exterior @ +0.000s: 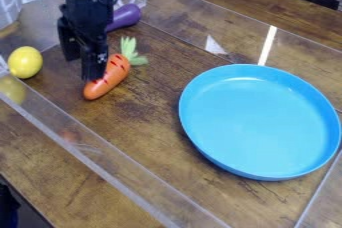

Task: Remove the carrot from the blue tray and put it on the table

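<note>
The carrot, orange with a green leafy top, lies on the dark wood table, well left of the blue tray. Nothing lies in the tray. My black gripper points down right at the carrot's left side. Its fingers stand apart and low over the table, with the nearer one against or just in front of the carrot body. The jaws are open and hold nothing.
A yellow ball sits at the left edge. A purple eggplant lies behind the gripper. Clear acrylic strips run along the table's front and back.
</note>
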Motion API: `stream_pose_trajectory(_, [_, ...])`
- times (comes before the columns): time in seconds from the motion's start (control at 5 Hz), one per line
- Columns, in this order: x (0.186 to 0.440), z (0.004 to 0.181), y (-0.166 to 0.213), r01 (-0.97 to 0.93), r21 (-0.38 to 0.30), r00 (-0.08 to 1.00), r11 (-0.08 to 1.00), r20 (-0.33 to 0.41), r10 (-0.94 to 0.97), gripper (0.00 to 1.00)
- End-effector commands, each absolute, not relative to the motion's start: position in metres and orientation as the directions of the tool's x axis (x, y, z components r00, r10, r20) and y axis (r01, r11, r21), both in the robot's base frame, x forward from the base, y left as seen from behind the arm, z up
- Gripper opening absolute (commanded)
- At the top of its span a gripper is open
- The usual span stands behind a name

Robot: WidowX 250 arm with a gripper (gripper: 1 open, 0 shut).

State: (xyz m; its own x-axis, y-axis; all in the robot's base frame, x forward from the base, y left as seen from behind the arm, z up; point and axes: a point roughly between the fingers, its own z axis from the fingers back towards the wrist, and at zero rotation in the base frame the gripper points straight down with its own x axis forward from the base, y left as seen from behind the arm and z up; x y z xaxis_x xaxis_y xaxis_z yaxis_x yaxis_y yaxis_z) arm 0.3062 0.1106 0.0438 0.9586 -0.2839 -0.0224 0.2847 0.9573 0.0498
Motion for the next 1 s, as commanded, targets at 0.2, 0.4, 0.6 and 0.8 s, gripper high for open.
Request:
stream_pose_trajectory(0.2, [0.319,0.041,0.113,0.306,0.071,0.951,0.949,0.027,-0.309,1.00])
stream_pose_trajectory(0.4, [0.322,0.035,0.114,0.319,0.072,0.946,0.945,0.026,-0.322,1.00])
stream_pose_trajectory(0.6, [0.324,0.034,0.114,0.326,0.072,0.944,0.943,0.025,-0.328,0.00])
stream_pose_trajectory(0.8, [0.325,0.043,0.119,0.321,0.076,0.946,0.944,0.028,-0.324,0.00])
